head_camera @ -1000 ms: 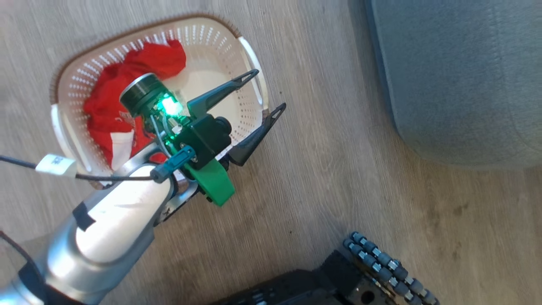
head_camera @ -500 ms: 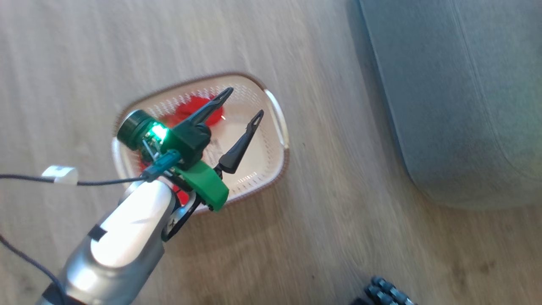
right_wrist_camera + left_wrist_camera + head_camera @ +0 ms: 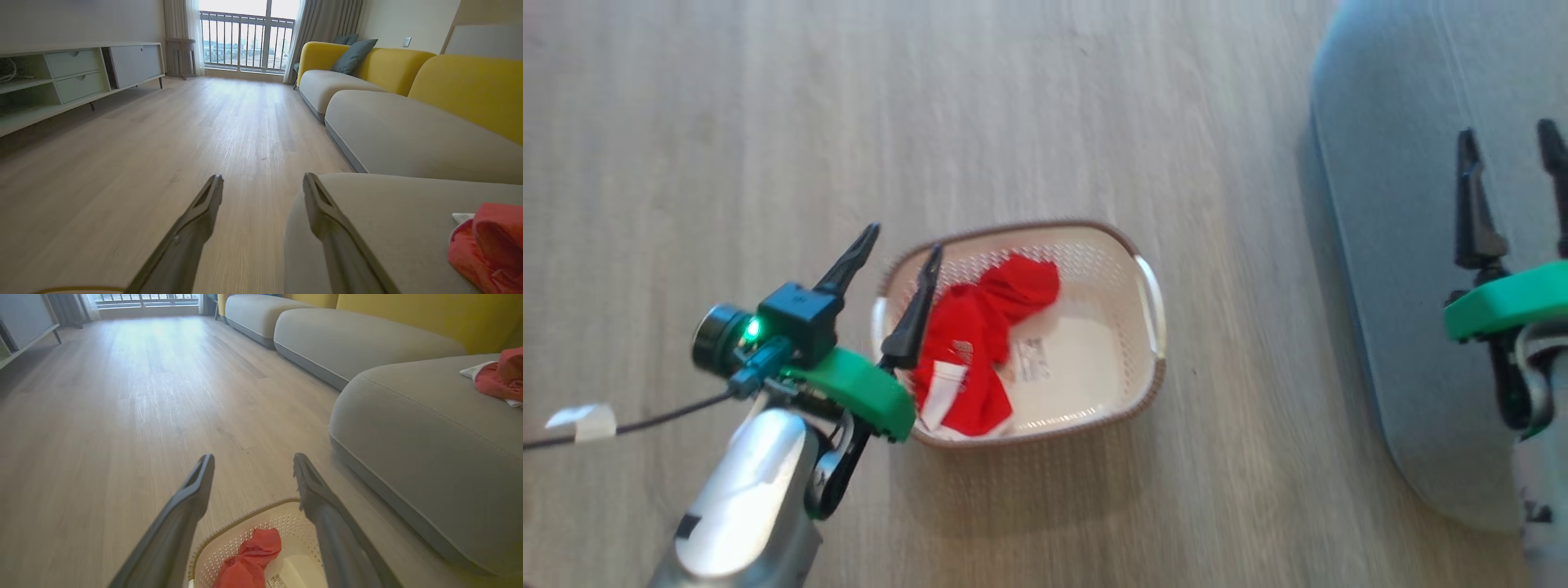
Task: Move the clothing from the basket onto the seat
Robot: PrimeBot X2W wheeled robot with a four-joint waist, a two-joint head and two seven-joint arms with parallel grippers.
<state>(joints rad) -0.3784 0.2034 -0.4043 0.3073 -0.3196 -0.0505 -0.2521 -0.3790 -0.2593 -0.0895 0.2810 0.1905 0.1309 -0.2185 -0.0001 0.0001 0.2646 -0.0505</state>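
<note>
The cream basket point(image 3: 1147, 322) stands on the wooden floor, left of the grey seat point(image 3: 1388, 245). Red clothing point(image 3: 980, 343) with a white patch lies in the basket's left half; a paper sticker shows on its bare bottom. My left gripper point(image 3: 903, 249) hangs open over the basket's left rim, nothing between its fingers. In the left wrist view the basket point(image 3: 216, 547) and the red clothing point(image 3: 249, 559) lie below the open left gripper point(image 3: 251, 467). My right gripper point(image 3: 1507, 147) is open above the seat. More red clothing point(image 3: 490, 245) with a white piece rests on the seat point(image 3: 388, 228).
Further grey seat cushions point(image 3: 400, 130) with yellow backs line the right side of the room. A low pale cabinet point(image 3: 61, 77) runs along the left wall, a balcony window point(image 3: 245, 36) at the far end. Open wooden floor point(image 3: 931, 106) surrounds the basket.
The head camera has swung, so the whole picture has shifted and the right gripper has come into it. My left gripper has gone from over the basket's right side to its left rim, still open.
</note>
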